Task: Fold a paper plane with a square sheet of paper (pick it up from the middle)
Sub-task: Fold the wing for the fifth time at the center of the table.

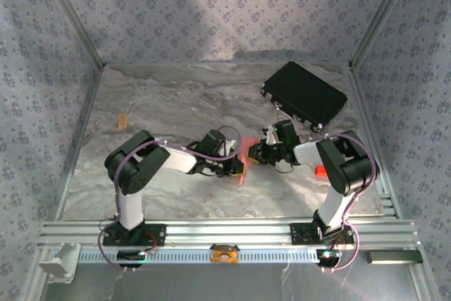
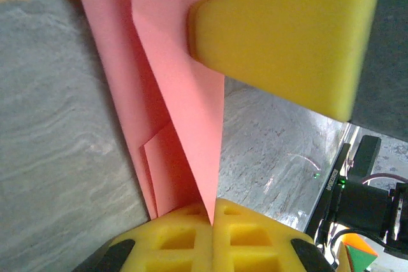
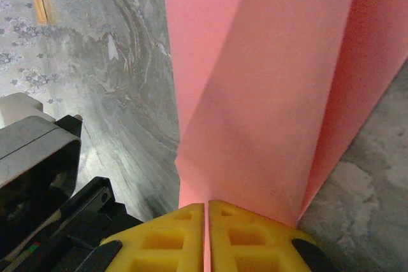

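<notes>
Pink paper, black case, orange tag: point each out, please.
pink paper (image 3: 274, 93), right wrist view, middle of the folded panel.
black case (image 1: 304, 94), top external view, centre of its lid.
orange tag (image 1: 122, 121), top external view, its middle.

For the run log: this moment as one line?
left claw: shut on pink paper | right claw: part open around pink paper | state: folded, held by left
</notes>
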Action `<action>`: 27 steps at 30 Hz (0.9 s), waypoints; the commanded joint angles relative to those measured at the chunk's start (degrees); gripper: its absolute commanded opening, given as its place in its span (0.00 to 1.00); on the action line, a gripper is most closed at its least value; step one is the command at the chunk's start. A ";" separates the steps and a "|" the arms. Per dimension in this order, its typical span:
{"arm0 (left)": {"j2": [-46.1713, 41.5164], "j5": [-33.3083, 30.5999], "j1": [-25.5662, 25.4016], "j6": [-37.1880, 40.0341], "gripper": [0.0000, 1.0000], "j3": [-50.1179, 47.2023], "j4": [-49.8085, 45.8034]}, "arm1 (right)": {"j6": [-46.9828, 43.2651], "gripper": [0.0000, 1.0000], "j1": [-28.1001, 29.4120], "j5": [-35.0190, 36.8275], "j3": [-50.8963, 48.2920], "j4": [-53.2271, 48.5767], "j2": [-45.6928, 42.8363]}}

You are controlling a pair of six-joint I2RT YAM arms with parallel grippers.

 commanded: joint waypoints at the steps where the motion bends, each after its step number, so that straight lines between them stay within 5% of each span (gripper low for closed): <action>1: 3.09 -3.62 0.74 0.66 0.02 -1.02 -6.80 | -1.69 0.12 -0.42 2.82 1.00 -3.39 1.87; 13: -3.61 -3.05 0.55 0.51 0.21 -0.83 -6.85 | -1.82 0.11 -0.02 4.88 1.50 -6.78 2.69; 27: -3.61 -0.26 0.55 -3.71 0.25 -0.06 0.09 | -2.19 0.11 0.42 5.07 1.80 -7.77 2.42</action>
